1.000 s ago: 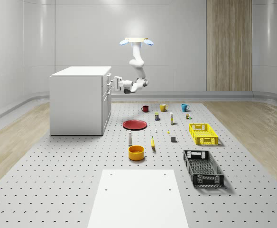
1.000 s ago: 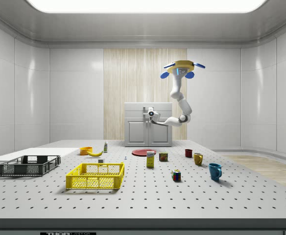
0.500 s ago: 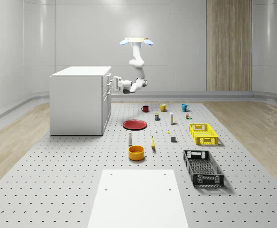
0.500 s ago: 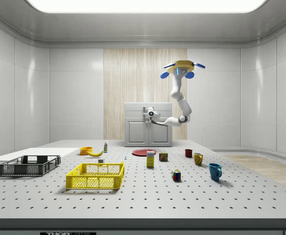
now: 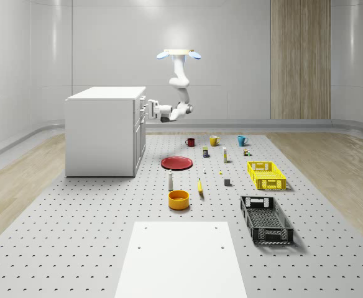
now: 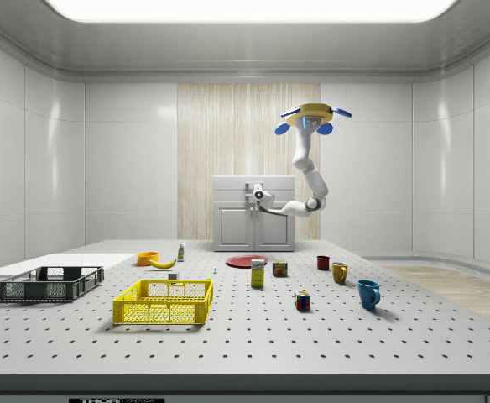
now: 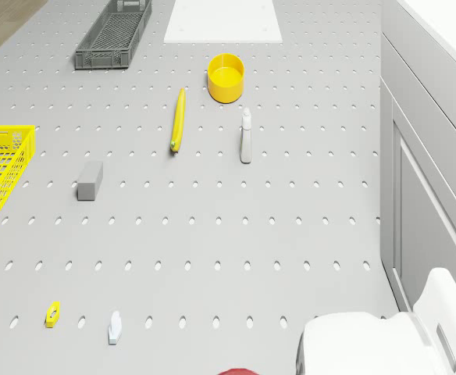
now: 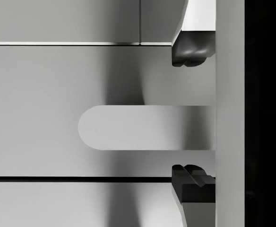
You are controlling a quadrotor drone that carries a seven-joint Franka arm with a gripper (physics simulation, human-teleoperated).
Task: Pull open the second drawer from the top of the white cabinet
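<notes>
Drawer two of the white cabinet fills the space right in front of the gripper: in the wrist view its flat front panel runs between two dark seams, and its rounded handle lies crosswise between the two dark fingertips, one above the bar and one below, both clear of it. So the gripper is spread open and straddles the handle, a pose that makes sense as the last step before closing, since the bar has to sit inside the gap for a pull to carry the drawer outward. No gap shows at the seams, so I judge the drawer to be fully shut. Back from the gripper, the arm bends up to the drone, which hovers in the air beside the cabinet's front, well above the desk; keeping off to that side leaves room for the drawer to slide out toward it. Farther behind and below the gripper on the desk lie a red plate, a white bottle, a banana and a yellow bowl, with a yellow crate and black crate farthest off, none in the drawer's path.
</notes>
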